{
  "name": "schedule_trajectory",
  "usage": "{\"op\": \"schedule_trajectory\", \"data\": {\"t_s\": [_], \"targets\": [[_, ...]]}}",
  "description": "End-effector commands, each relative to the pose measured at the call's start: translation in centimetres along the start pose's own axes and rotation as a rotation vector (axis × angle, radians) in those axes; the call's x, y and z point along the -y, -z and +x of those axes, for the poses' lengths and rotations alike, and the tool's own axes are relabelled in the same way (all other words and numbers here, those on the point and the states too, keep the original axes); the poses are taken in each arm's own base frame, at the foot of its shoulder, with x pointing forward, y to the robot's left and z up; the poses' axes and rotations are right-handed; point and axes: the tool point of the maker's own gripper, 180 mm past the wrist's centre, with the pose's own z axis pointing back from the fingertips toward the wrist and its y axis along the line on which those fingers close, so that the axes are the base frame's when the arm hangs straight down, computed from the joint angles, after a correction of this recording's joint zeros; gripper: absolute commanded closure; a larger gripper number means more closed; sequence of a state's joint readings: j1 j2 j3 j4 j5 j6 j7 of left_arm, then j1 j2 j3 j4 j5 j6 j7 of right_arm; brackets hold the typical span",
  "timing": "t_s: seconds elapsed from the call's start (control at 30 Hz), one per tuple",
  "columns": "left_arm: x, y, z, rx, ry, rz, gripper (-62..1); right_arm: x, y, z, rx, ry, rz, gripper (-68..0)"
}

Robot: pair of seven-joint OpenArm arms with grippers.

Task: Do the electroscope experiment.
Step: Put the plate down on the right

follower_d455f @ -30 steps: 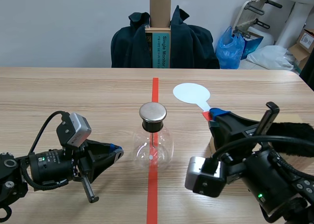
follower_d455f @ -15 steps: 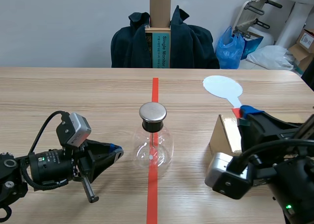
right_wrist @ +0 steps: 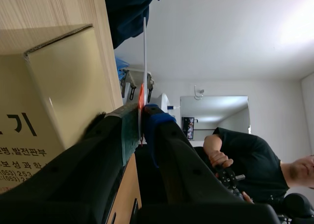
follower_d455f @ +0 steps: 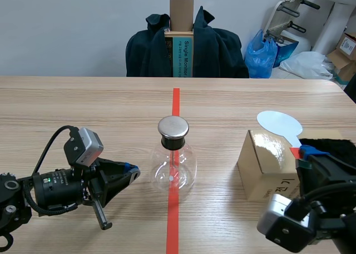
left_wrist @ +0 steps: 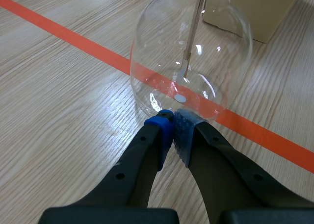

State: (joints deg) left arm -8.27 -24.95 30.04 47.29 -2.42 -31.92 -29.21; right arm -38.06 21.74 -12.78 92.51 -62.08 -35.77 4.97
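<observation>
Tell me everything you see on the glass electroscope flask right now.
The electroscope flask is a clear, rounded glass bulb standing upright on the orange-red tape line. A dark stopper in its neck carries a flat round metal cap; a thin metal rod hangs inside. The shut left claw points at its base, a gap away in the scene view. The cardboard box stands apart.

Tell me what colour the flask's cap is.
The cap is silvery grey, clearest in the scene view.
</observation>
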Motion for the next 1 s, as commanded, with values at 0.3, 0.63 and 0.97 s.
{"op": "schedule_trajectory", "data": {"t_s": [0.3, 0.63, 0.97], "targets": [[1.5, -4.9, 2.8, 0.068, 0.019, -0.049, -2.1, -1.7, -0.4, -1.5, -0.037, -0.008, 0.044, -0.9], [4.4, -11.7, 8.3, 0.119, 0.017, -0.105, -42.2, -2.7, -0.6, -1.9, -0.056, 0.013, 0.085, -0.9], [5.2, -14.8, 10.8, 0.213, -0.009, -0.026, -62.3, -3.6, -1.0, -2.0, -0.068, 0.038, 0.11, -12.4]]}}
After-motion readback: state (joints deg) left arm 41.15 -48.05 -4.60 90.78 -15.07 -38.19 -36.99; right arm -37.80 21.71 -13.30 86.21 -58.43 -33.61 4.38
